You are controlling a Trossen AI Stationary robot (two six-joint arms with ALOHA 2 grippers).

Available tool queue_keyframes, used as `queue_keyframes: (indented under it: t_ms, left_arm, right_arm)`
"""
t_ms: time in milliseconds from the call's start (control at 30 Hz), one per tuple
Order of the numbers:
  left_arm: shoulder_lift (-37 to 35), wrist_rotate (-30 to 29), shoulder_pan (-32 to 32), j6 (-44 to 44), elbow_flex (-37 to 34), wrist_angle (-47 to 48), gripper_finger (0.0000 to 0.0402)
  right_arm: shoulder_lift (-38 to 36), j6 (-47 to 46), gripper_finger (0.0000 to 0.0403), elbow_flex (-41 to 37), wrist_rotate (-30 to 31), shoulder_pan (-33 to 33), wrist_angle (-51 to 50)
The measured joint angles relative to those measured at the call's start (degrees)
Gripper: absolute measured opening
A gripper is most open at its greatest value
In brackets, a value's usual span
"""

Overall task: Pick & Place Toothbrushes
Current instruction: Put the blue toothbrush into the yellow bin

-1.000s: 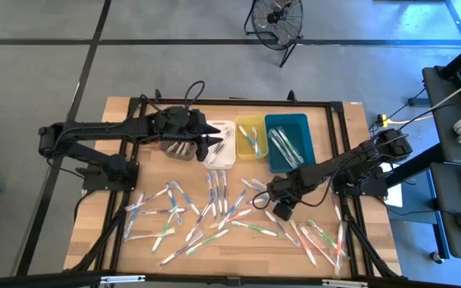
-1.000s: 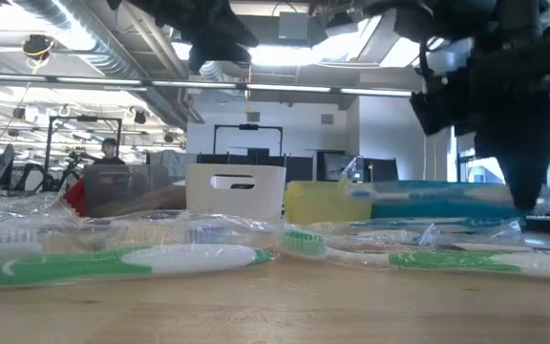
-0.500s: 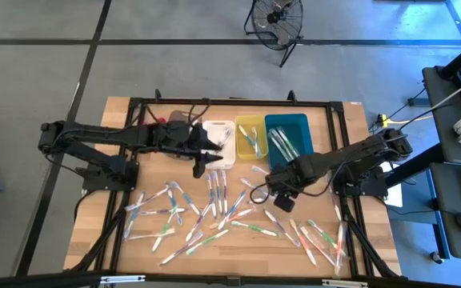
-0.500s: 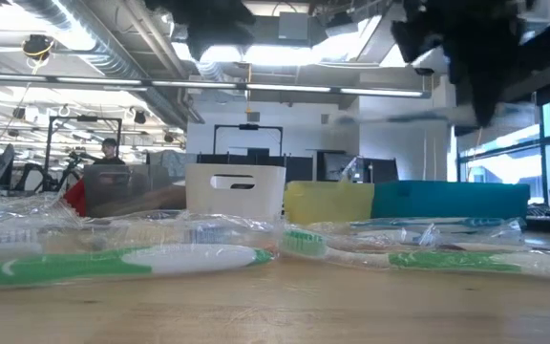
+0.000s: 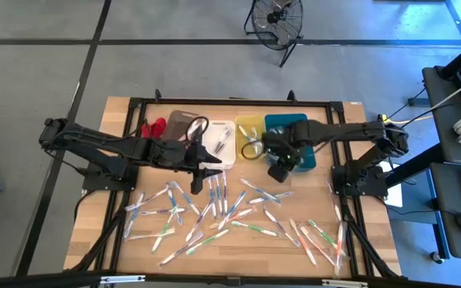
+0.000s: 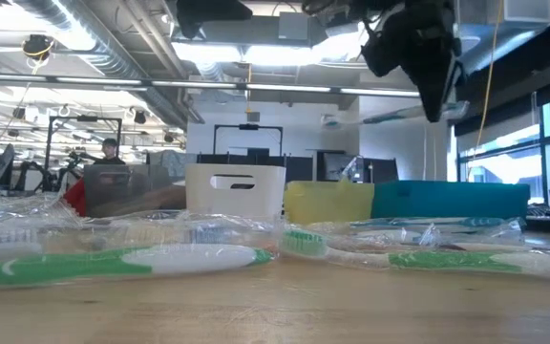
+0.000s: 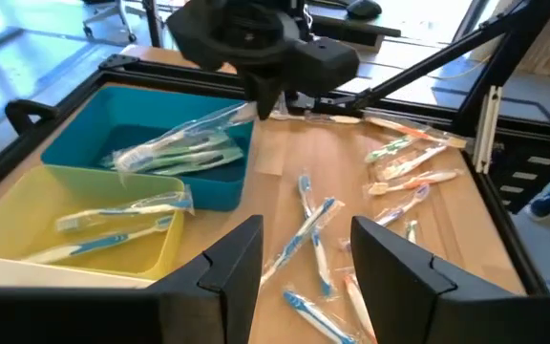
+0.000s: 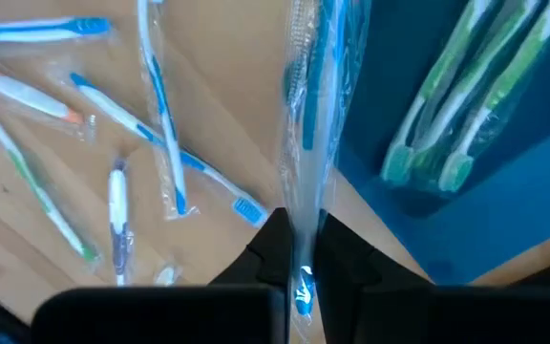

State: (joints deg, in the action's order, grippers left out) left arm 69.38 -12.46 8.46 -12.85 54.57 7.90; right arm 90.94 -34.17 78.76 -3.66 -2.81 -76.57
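While right gripper is pinching wrapped blue toothbrush beside teal bin, left gripper is hovering open; few binned, dozens of toothbrushes lying on tabletop.

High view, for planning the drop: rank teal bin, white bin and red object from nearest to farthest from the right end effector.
1. teal bin, beside the right end effector.
2. white bin, mid-row.
3. red object, far left.

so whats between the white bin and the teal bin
The yellow bin, holding wrapped toothbrushes, sits between the white bin and teal bin in the high view.
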Motion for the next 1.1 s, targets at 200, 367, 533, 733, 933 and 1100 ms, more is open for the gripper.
queue_keyframes:
  t_ms: [200, 367, 533, 733, 933, 1100]
  left_arm:
    - [0.00, -3.25, 1.82, 0.88, 0.00, 0.00, 0.0155]
    - [0.00, -3.44, 2.11, 1.57, 0.00, 0.02, 0.0155]
    - [0.00, -3.55, 2.07, 1.67, -0.02, 0.04, 0.0155]
    - [0.00, -3.45, 2.09, 1.67, -0.02, 0.07, 0.0155]
    - [0.00, -3.18, 2.12, 1.67, -0.02, 0.20, 0.0155]
    - [0.00, -3.12, 2.92, 1.67, -0.02, 1.36, 0.0155]
  right_arm:
    - [1.22, 4.09, 0.0022, 0.02, -4.80, -5.45, 2.69]
    - [4.63, 8.09, 0.0022, 0.41, -9.13, -8.02, 5.73]
    - [10.21, 10.70, 0.0022, 7.01, -6.48, -9.67, 2.74]
    - [18.07, 11.33, 0.0022, 18.77, -5.77, -11.57, -9.56]
    - [23.72, 12.78, 0.0023, 23.95, -4.82, -13.73, -13.30]
    - [26.83, 13.86, 0.0026, 24.44, -4.44, -14.88, -13.22]
